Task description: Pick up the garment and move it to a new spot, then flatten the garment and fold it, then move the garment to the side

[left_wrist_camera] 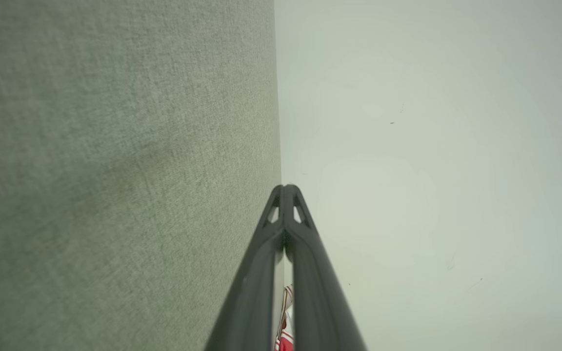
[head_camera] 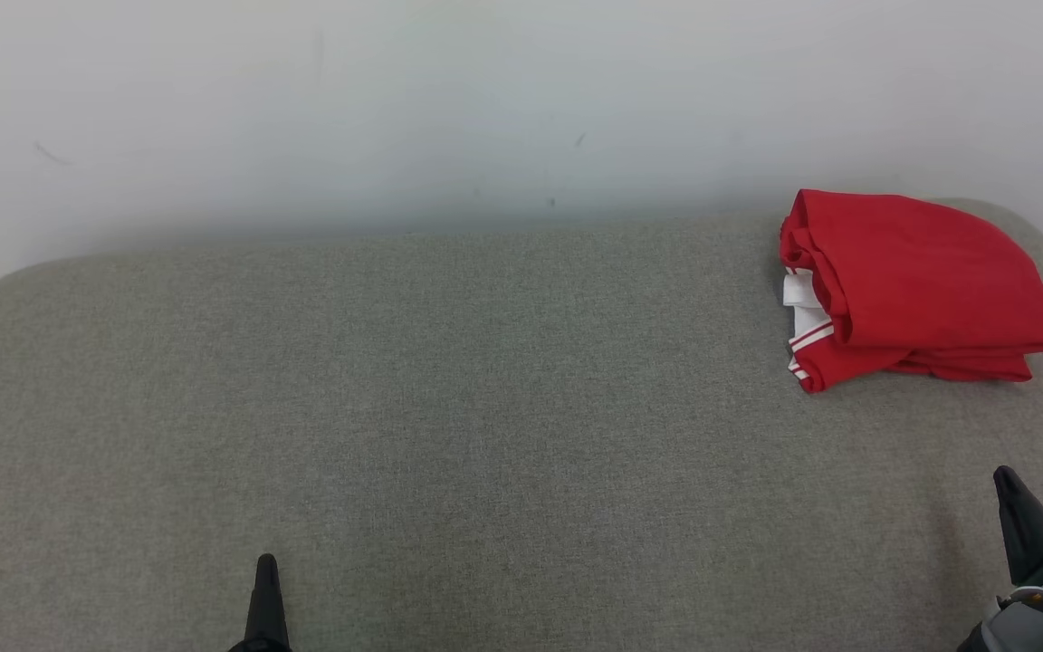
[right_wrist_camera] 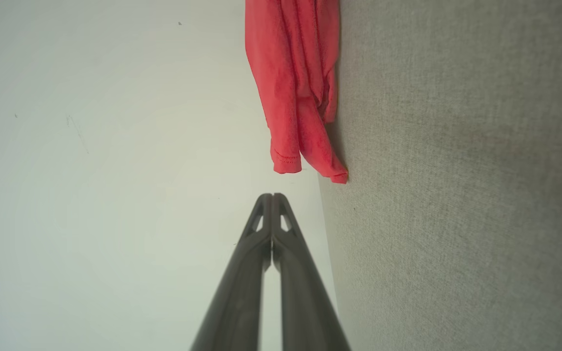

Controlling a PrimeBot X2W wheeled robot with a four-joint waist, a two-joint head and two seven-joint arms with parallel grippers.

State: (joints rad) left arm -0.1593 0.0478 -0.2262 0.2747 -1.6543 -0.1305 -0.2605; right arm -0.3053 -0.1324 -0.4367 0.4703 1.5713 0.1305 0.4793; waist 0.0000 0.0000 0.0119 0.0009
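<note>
Left gripper (head_camera: 266, 563): the two fingers are pressed together tip to tip with nothing between them. It sits low over the near edge, probably idle because no cloth lies within its reach.
Right gripper (head_camera: 1007, 478): also closed and empty, with the tips meeting. It points forward toward the cloth without touching it.
Garment (head_camera: 915, 281): red with white striped trim. It lies ahead of the right gripper and apart from it, and far off to the right of the left gripper and beyond it.
Fold: a compact stack of layers. The white-trimmed edges face the left gripper's side, and the loose lower hems peek out on the side nearest the right gripper.
Surface (head_camera: 485, 380): grey woven fabric, bare between the two grippers. The garment rests by its far right rounded corner.
Wall (head_camera: 485, 109): pale and plain, directly behind the far edge.
Stage, as a judgement: the bundle looks folded and set aside, which would explain both grippers being closed on nothing.
Risk, as a judgement: the soft layers are only stacked, so a nudge could spread them.
</note>
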